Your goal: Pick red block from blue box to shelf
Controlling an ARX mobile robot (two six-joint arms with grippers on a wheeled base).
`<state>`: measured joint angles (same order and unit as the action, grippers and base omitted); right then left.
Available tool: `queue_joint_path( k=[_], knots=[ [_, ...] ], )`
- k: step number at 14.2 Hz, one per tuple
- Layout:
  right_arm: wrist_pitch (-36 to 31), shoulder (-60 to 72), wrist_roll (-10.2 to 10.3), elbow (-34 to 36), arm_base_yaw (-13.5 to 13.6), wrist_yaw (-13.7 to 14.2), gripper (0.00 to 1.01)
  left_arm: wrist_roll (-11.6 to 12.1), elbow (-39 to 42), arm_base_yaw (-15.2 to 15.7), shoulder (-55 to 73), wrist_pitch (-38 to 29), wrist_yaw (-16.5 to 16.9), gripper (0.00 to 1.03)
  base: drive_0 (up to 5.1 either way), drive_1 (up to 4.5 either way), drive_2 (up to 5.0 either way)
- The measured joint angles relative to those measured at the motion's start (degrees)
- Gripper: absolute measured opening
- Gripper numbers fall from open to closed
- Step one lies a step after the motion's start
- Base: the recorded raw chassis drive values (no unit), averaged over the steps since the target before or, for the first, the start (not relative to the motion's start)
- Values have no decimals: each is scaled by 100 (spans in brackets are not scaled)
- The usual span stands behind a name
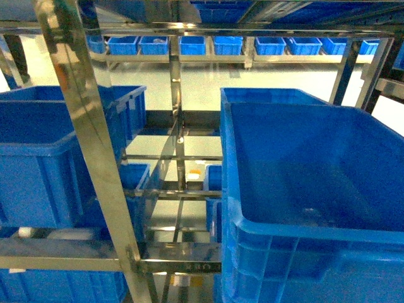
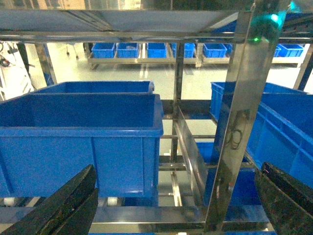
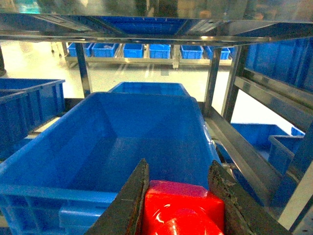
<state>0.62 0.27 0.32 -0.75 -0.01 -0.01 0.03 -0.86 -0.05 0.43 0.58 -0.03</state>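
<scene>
In the head view, a shiny post of the shelf (image 1: 88,145) slants across the left, with a dark blue crate (image 1: 44,164) behind it on a rail. Neither gripper shows here. A second, bigger crate (image 1: 309,183) fills the right side, its inside bare apart from a faint glint on the floor. Far back, a row of small blue bins (image 1: 227,45) stands on a low rack.

In the left wrist view, the left gripper (image 2: 171,205) shows only as two dark fingers (image 2: 63,205) at the bottom corners, spread wide apart with nothing between them. Beyond them sits a blue crate on the shelf's lower tier, and a steel post rises just right of the middle, lit green near its top.

In the right wrist view, the right gripper (image 3: 178,200) has its two dark fingers (image 3: 132,200) pressed against both sides of the red block (image 3: 183,210), which is clamped between them at the bottom edge. The block hangs above the near rim of a blue crate (image 3: 122,147) that sits inside the shelf frame. Shelf rails run along the right. The turquoise box is in no view.
</scene>
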Motion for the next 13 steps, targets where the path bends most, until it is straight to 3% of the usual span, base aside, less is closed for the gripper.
queue_joint_path(
  k=[13],
  knots=[
    [-35,-2,0,0,0,0,29,0,0,0,-11,-35,0,98,0,0,0]
  ],
)
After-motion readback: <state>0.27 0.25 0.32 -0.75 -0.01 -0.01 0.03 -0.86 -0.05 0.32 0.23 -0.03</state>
